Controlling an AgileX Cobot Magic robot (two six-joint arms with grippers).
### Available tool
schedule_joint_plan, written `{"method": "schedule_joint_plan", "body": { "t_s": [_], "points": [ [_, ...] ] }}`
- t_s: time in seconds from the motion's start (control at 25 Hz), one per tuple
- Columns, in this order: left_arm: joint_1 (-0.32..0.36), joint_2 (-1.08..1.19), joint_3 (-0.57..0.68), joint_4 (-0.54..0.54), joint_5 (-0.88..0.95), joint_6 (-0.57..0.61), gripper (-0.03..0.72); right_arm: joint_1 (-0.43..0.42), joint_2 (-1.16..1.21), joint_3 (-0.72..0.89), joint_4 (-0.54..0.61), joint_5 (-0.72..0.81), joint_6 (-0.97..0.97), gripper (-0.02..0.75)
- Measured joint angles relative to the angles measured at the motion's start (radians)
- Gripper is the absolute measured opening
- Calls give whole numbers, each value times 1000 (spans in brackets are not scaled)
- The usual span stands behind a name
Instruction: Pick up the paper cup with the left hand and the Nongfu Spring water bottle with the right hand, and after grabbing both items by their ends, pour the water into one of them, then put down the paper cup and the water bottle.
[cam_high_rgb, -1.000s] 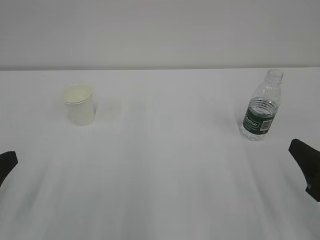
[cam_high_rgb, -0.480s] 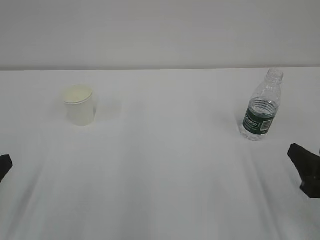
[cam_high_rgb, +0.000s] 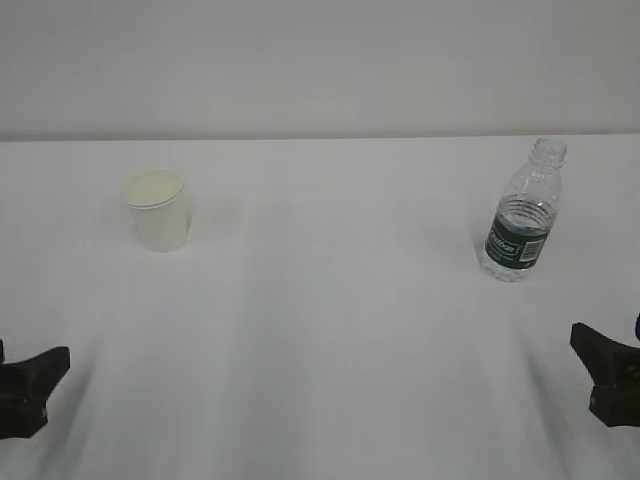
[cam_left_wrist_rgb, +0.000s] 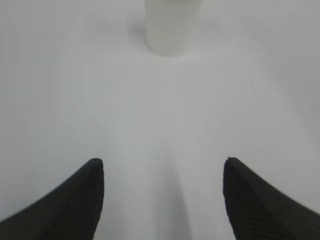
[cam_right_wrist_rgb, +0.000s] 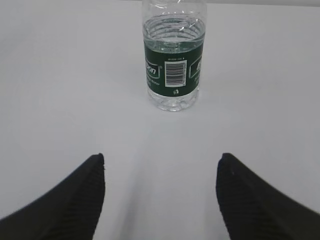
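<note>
The white paper cup stands upright at the table's left, and its lower part shows at the top of the left wrist view. My left gripper sits low at the near left, well short of the cup. It is open with nothing between its fingers. On the right stands the uncapped water bottle with a dark green label and clear water up to about the label's top. My right gripper is at the near right, open and empty, apart from the bottle.
The white table runs back to a plain pale wall. Cup and bottle stand far apart, with bare tabletop between them and in front of both grippers.
Both grippers have moved lower in the exterior view, toward the near edge; more of the left one now shows. Cup and bottle have not moved.
</note>
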Motion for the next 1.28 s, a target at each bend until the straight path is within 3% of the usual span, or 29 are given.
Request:
{"method": "schedule_joint_plan", "body": {
  "t_s": [0.52,0.92,1.28],
  "points": [
    [0,56,-4,-55,-14,-5,538,0,23,-17,-57,-3,15,590],
    [0,56,-21,-48,-19,-6,538,0,23,-17,5,-3,-3,590],
    [0,64,-146,-4,-21,-6,538,0,55,-65,6,-5,-6,589]
  ]
}}
